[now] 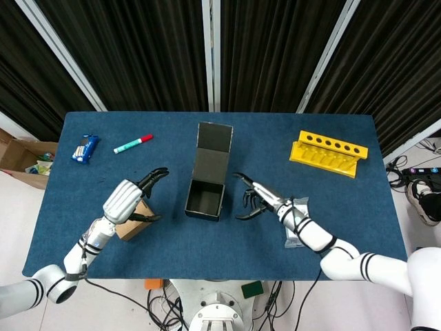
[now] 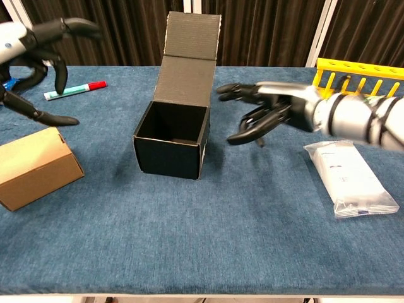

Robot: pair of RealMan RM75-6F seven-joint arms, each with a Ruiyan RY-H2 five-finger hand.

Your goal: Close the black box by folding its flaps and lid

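Black box [image 1: 206, 198] [image 2: 171, 146]: at frame centre in the head view, seated flat on the blue desk [image 1: 227, 241] [image 2: 208, 252], mouth open and facing up. Lid [image 1: 212, 154] [image 2: 189, 63]: raised at the far edge, standing nearly upright in the chest view, not folded over the opening.

Right hand [image 1: 256, 198] [image 2: 271, 113]: just right of the box, apart from it, with a visible gap to the box wall. Fingers [image 2: 243, 136]: spread and lightly curled, tips aimed toward the box, nothing held.

Left hand [image 1: 127, 200] [image 2: 28, 47]: left of centre in the head view, upper left corner in the chest view, raised above the desk surface. Fingers [image 2: 76, 25]: apart, arched, empty. Positioned over and beside the brown cardboard box [image 1: 132, 225] [image 2: 35, 167]; contact with that box not determinable from either view.

Surrounding items on the desk:
- Yellow rack [image 1: 329, 153] [image 2: 360, 79]: upper right, well apart from the black box.
- White packet [image 1: 296, 219] [image 2: 350, 180]: right of centre, beside the right forearm.
- Marker with red cap [image 1: 133, 143] [image 2: 74, 89]: upper left, lying flat.
- Blue snack wrapper [image 1: 85, 147]: far upper left, near the desk edge.
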